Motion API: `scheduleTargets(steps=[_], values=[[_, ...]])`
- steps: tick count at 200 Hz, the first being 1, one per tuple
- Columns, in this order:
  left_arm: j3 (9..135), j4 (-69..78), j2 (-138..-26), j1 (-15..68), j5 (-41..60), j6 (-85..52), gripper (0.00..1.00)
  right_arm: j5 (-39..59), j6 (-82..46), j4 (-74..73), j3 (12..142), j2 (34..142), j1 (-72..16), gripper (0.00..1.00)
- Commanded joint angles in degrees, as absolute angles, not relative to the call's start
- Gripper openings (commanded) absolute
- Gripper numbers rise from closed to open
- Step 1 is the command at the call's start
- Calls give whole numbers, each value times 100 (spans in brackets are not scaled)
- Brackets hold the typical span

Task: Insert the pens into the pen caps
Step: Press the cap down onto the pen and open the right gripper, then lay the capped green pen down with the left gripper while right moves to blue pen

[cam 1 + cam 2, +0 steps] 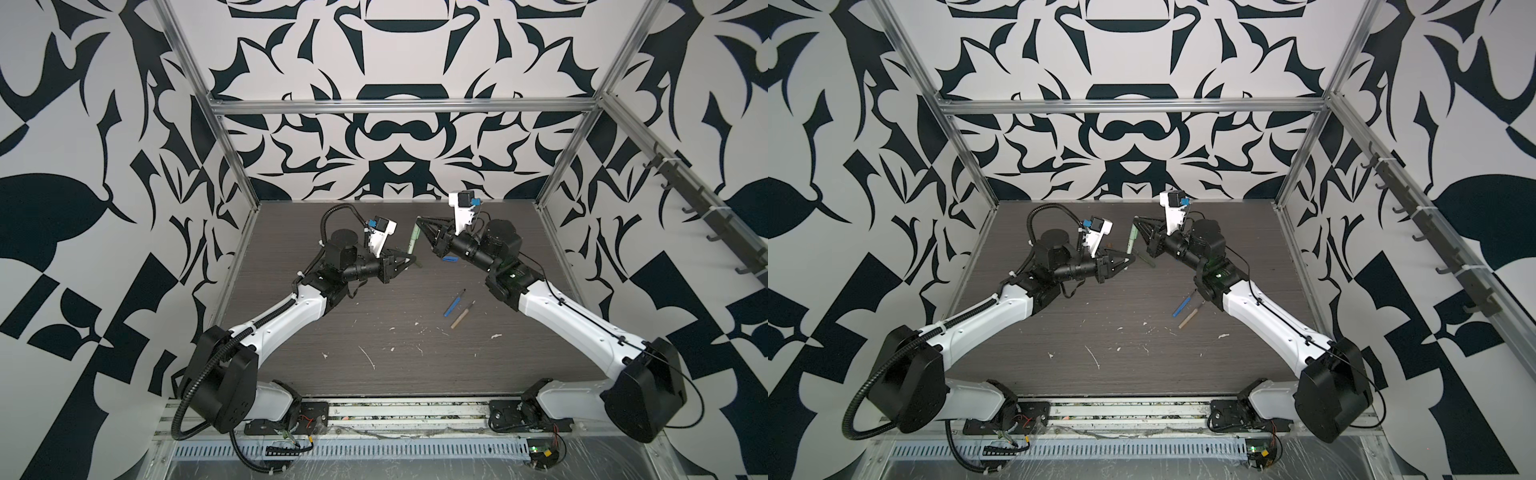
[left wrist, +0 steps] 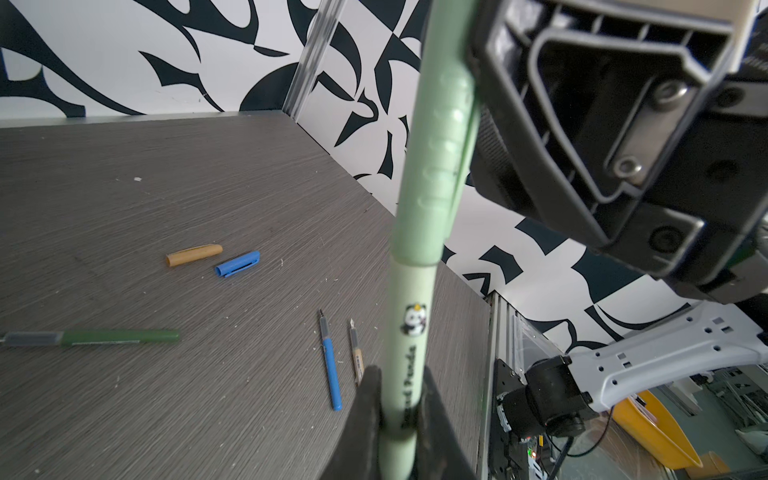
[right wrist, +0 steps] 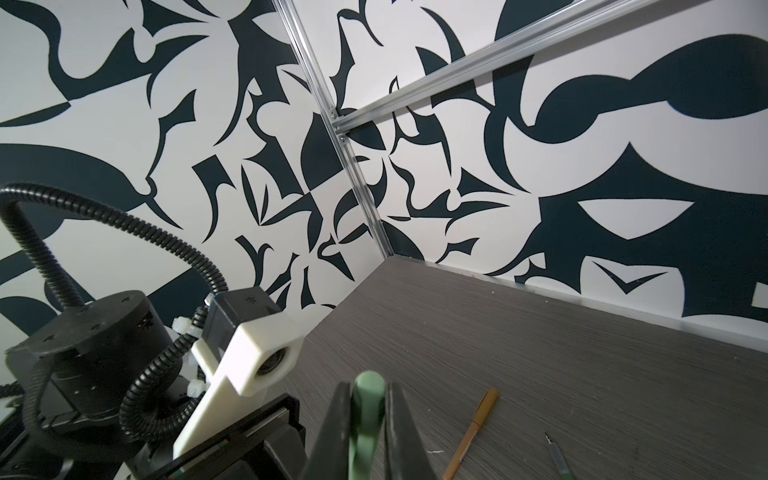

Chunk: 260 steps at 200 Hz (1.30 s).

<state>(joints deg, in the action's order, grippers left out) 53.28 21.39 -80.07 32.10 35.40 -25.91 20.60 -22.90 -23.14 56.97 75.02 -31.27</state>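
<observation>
In both top views the two grippers meet above the back middle of the table. My left gripper point(image 1: 412, 262) point(image 2: 400, 380) is shut on the barrel of the pale green pen point(image 2: 412, 332) point(image 1: 410, 245). The light green pen cap point(image 2: 436, 166) point(image 3: 368, 399) sits over that pen's upper end, and my right gripper point(image 1: 419, 220) point(image 3: 369, 390) is shut on it. Pen and cap form one nearly upright stick between the grippers; the pen's tip is hidden inside the cap.
On the table lie a blue pen point(image 1: 455, 302) point(image 2: 330, 365) and a tan pen point(image 1: 463, 315) point(image 2: 355, 353) side by side, a blue cap point(image 2: 237, 263) point(image 1: 450, 259), an ochre cap point(image 2: 194, 254), a dark green pen point(image 2: 91, 337) and an ochre-brown pen point(image 3: 471, 432).
</observation>
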Motion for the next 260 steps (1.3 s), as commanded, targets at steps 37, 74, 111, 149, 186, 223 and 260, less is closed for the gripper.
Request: scheduleTargets(steps=[37,74,111,149,186,223,260], values=[[6067,3628,-7897,2602,2578,-3083,0,3268,-2391,-429,5347,7442,-3639,4],[5039,3460,-7701,2602,2990,-3041,0,2505,-2480,-312,6481,7152,-3630,26],[4129,3196,-7348,2558,2765,-3127,0,2187,-1549,942,7653,6726,-3630,36],[4444,1749,-7002,2531,1612,-2843,0,1636,-1515,1115,6990,6440,-3625,36],[5589,-235,-7831,2438,327,-2634,0,1329,-1605,1213,6384,6381,-3528,36],[6673,-1546,-9185,2268,7,-2515,0,1203,-1838,1209,6101,6474,-3223,36],[7299,-2028,-10083,2241,2,-2390,0,1296,-1934,1194,5849,6483,-2967,36]])
